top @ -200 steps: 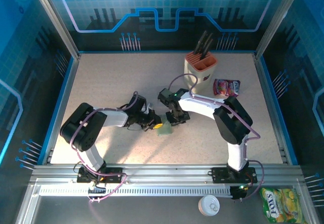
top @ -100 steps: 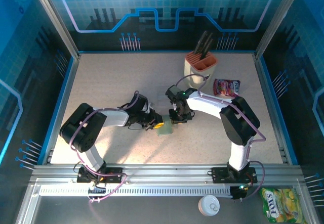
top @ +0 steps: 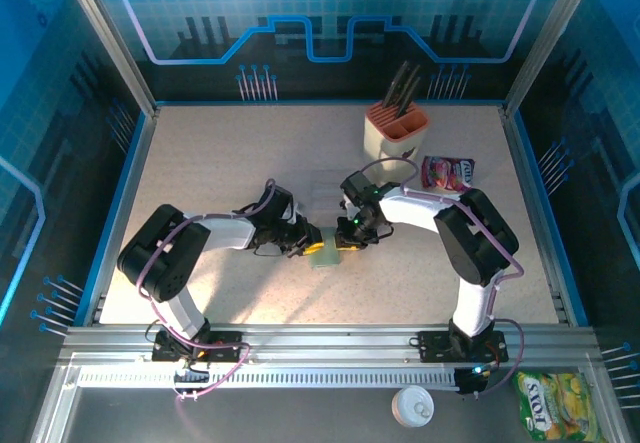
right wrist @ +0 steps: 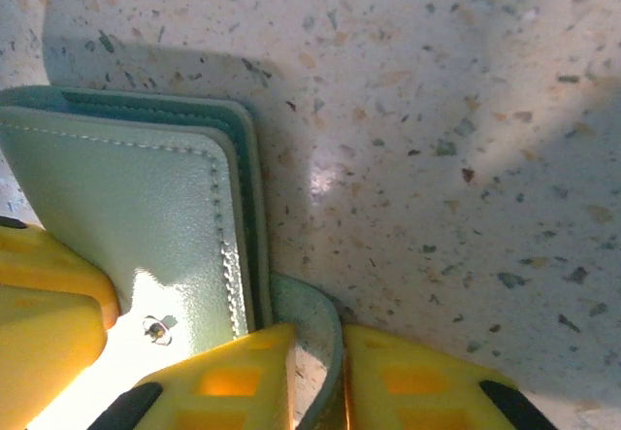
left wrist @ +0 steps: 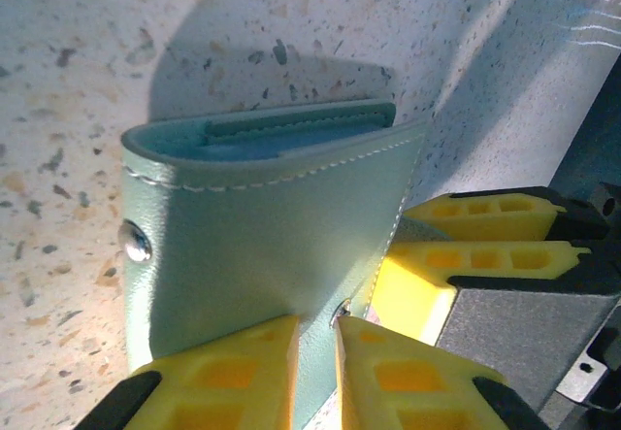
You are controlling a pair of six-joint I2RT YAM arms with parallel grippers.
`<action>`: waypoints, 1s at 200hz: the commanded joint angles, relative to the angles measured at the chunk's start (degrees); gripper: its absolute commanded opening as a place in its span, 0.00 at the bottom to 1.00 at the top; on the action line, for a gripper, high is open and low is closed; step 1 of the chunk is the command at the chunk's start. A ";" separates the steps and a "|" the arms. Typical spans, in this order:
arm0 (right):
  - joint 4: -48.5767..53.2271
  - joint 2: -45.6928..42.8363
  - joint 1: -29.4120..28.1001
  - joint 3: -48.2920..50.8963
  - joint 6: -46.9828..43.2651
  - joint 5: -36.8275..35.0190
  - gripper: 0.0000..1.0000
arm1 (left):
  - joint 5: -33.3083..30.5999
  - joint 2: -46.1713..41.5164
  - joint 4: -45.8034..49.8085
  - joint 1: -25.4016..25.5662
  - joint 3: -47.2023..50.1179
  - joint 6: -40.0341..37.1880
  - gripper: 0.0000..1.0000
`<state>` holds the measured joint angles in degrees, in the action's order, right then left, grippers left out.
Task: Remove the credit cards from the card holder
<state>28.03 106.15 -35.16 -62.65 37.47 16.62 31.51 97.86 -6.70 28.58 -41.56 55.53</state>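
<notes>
The card holder [top: 323,254] lies mid-frame between the left pincer [left wrist: 315,357], part open at its cover, and the right pincer [right wrist: 318,372], closing on its flap.

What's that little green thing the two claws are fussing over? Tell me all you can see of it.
It is a small wallet, pale green and leather-like, with white stitching along its edges and a metal snap stud on one face. Darker teal inner layers peek out at one edge. It is near the middle of the speckled table. The left claw is part open at one edge, and the right claw is closing on a thin curved flap at another.
</notes>
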 commanded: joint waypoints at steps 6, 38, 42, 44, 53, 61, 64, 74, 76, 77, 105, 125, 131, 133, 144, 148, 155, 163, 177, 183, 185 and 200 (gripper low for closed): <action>-3.55 -0.92 0.26 1.34 0.95 1.98 0.19 | -2.17 0.57 4.45 0.39 -0.35 0.04 0.19; -3.69 -1.92 0.35 1.71 0.93 1.49 0.15 | -2.14 -0.53 4.19 0.41 -0.75 0.06 0.19; -3.60 -2.07 0.35 1.73 0.85 1.42 0.14 | -2.15 -0.76 4.19 0.43 -0.85 -0.10 0.20; -3.60 -2.15 0.35 1.81 0.85 1.38 0.14 | -2.17 -0.92 4.16 0.43 -0.90 -0.19 0.20; -3.40 -2.71 0.35 1.90 0.68 1.12 0.12 | -2.23 -1.59 3.94 0.41 -1.22 -0.62 0.20; -3.17 -3.24 0.32 1.94 0.51 0.68 0.10 | -2.51 -2.32 3.92 0.42 -1.35 -0.94 0.21; -3.08 -3.54 0.40 2.00 0.42 0.55 0.09 | -2.67 -2.67 3.93 0.35 -1.42 -1.08 0.22; -2.79 -4.35 0.39 2.09 0.16 0.19 0.08 | -3.33 -3.78 4.23 0.25 -1.64 -1.53 0.23; -2.67 -4.50 0.43 2.03 0.08 0.15 0.08 | -3.50 -3.96 4.26 0.25 -1.71 -1.62 0.24; -2.65 -4.57 0.43 1.97 0.11 0.11 0.08 | -3.57 -4.11 4.34 0.16 -1.70 -1.68 0.24; -0.49 -6.07 0.36 1.18 -1.16 -0.10 0.08 | -5.22 -6.89 5.53 -0.71 -2.36 -3.06 0.27; 0.84 -7.40 0.35 0.90 -1.95 -0.45 0.08 | -5.85 -8.47 6.77 -1.91 -2.90 -4.86 0.28; 1.24 -7.76 0.33 0.78 -2.05 -0.61 0.08 | -5.85 -9.09 6.70 -2.39 -2.79 -5.15 0.28; 1.37 -7.90 0.35 0.71 -2.12 -0.62 0.08 | -5.85 -9.25 6.70 -2.58 -2.77 -5.27 0.28; 2.21 -8.50 0.22 0.38 -2.22 -0.87 0.08 | -5.79 -10.55 6.19 -3.65 -2.33 -5.51 0.29; 2.55 -8.66 0.18 0.13 -2.33 -0.92 0.08 | -5.76 -10.98 5.85 -4.13 -2.08 -5.47 0.29; 3.39 -8.98 -0.04 -0.40 -2.50 -1.06 0.08 | -5.80 -11.84 5.20 -4.82 -1.51 -5.52 0.30; 4.19 -9.27 -0.28 -0.98 -2.66 -1.32 0.08 | -5.83 -12.75 4.61 -5.73 -1.04 -5.65 0.32; 5.62 -9.73 -0.89 -2.08 -2.92 -1.79 0.07 | -5.54 -13.91 4.26 -7.22 -0.71 -6.23 0.33; 6.22 -9.89 -1.20 -2.58 -3.06 -1.97 0.08 | -5.41 -14.09 4.57 -7.60 -0.93 -6.78 0.33; 6.42 -9.90 -1.29 -2.72 -3.10 -2.04 0.08 | -5.41 -14.21 4.83 -7.64 -1.12 -7.15 0.34; 7.82 -10.17 -1.99 -3.80 -3.49 -2.49 0.08 | -4.80 -14.41 7.40 -7.84 -3.07 -10.71 0.35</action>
<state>31.62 98.00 -35.62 -63.57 35.51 15.22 26.55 84.95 -2.15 21.41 -42.98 50.30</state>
